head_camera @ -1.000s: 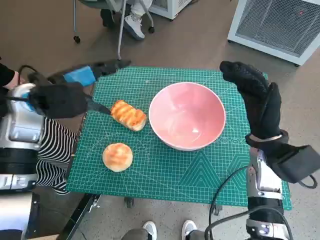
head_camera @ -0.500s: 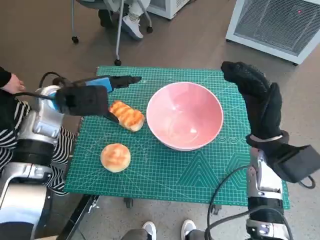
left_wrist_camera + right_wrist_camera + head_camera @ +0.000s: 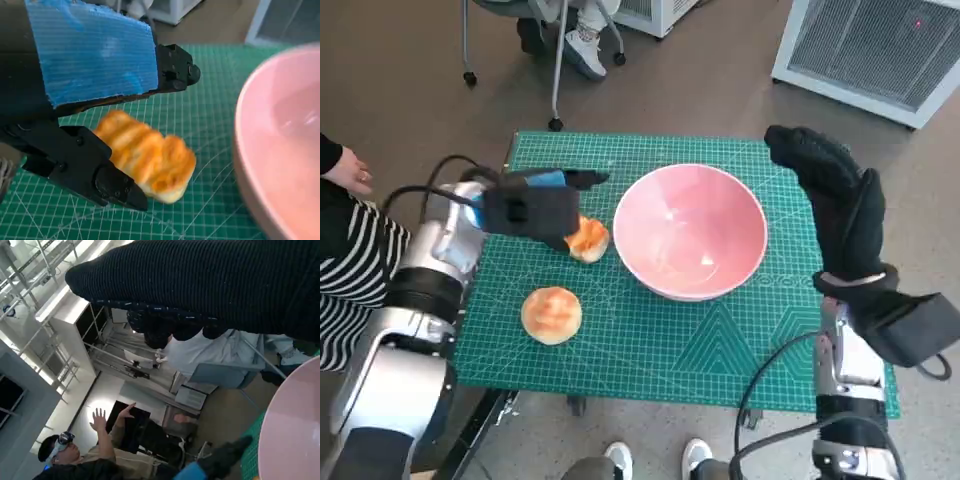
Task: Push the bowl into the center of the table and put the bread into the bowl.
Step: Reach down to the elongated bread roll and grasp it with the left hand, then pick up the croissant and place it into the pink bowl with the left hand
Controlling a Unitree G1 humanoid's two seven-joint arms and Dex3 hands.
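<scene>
The pink bowl (image 3: 690, 232) stands on the green mat (image 3: 720, 340), slightly right of the middle. An oblong striped bread (image 3: 590, 240) lies just left of it. My left hand (image 3: 535, 205) hovers over the bread's left end. In the left wrist view the bread (image 3: 150, 157) lies between the spread fingers (image 3: 175, 75); whether the lower one touches it I cannot tell. The bowl's rim (image 3: 250, 150) is close beside it. My right hand (image 3: 832, 200) is raised by the bowl's right side, fingers extended, holding nothing; its glove (image 3: 210, 285) shows above the bowl's edge (image 3: 295, 430).
A round bun (image 3: 552, 314) lies on the mat near the front left. A person in striped clothes (image 3: 350, 270) sits at the left edge. Chair legs and feet (image 3: 582, 45) are behind the table, a white appliance (image 3: 880, 50) at the back right.
My left hand has come down over the oblong bread. The bowl, the bun and my right hand have stayed put.
</scene>
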